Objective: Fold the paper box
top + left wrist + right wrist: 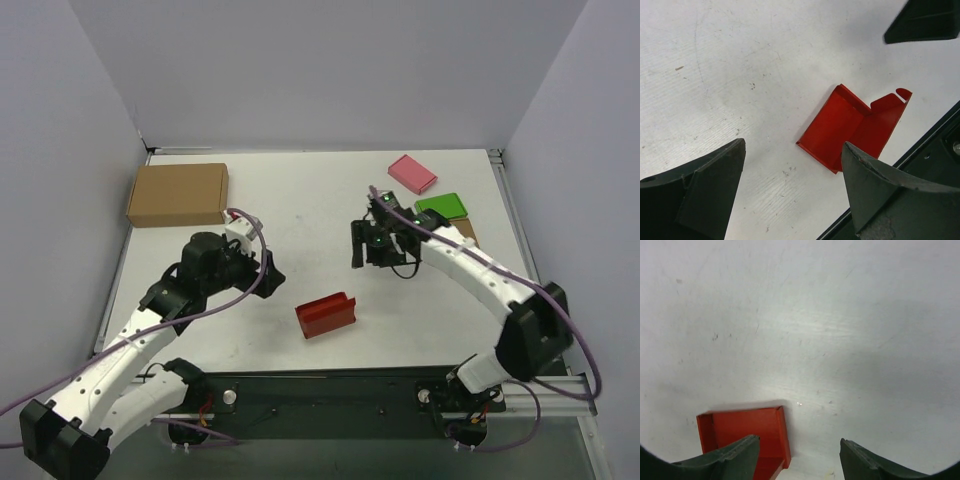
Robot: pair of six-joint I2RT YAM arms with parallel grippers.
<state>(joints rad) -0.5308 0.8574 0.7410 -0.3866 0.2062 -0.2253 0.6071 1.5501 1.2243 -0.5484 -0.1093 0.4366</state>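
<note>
Left wrist view alone shows notched flap tab on paper box [840, 127], both jaws spread, empty

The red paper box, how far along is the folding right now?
Done: the red box is partly shaped, with side walls standing up off the table. In hand: nothing; the left jaws and the right jaws both stand open, clear of the box. Left: the tabbed flap lies open and needs tucking in, as far as these views show.
</note>
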